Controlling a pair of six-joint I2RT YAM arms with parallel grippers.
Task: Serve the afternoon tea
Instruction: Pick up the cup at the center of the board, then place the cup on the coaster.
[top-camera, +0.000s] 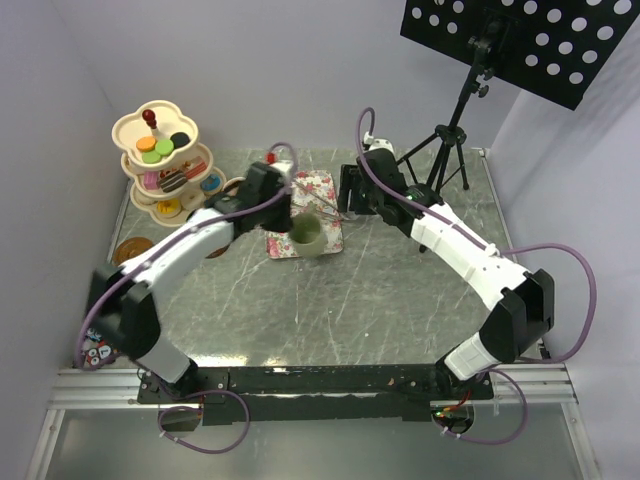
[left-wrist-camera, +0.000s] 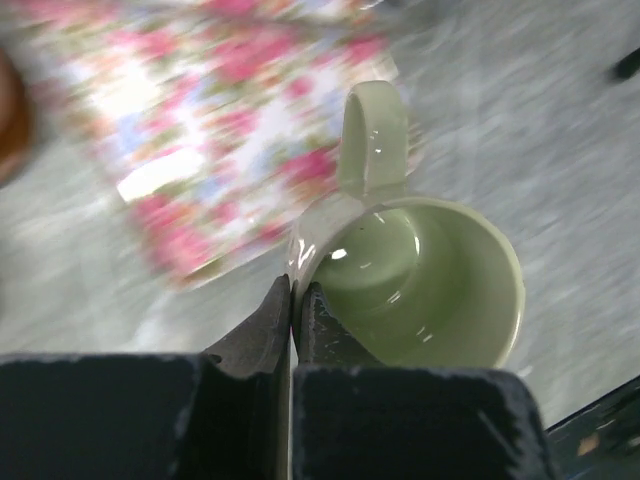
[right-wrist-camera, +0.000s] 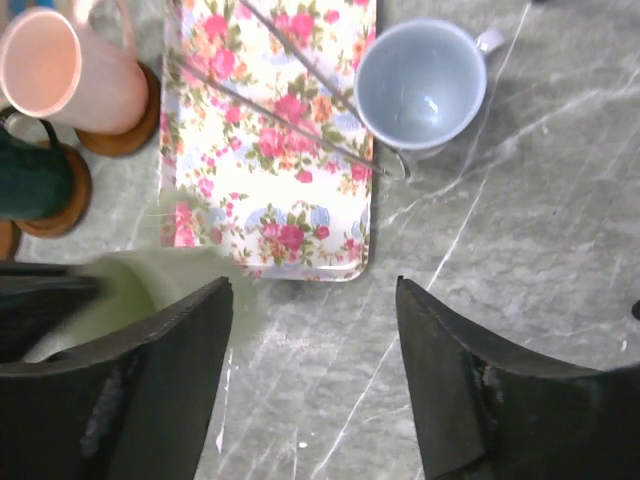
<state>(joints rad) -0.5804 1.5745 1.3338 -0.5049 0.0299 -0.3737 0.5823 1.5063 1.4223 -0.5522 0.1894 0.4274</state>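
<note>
My left gripper is shut on the rim of the light green mug, one finger inside and one outside, the handle pointing away. From above, that mug is over the near end of the floral tray, with the left gripper beside it. My right gripper is open over bare table with nothing between its fingers. Beyond it are a light blue mug, a pink mug on a brown saucer and a dark green mug on another saucer. The cream three-tier stand holds small cakes.
Metal tongs lie across the floral tray. A brown saucer lies at the table's left edge. A tripod with a dotted board stands at the back right. Walls close in the table on the left and at the back.
</note>
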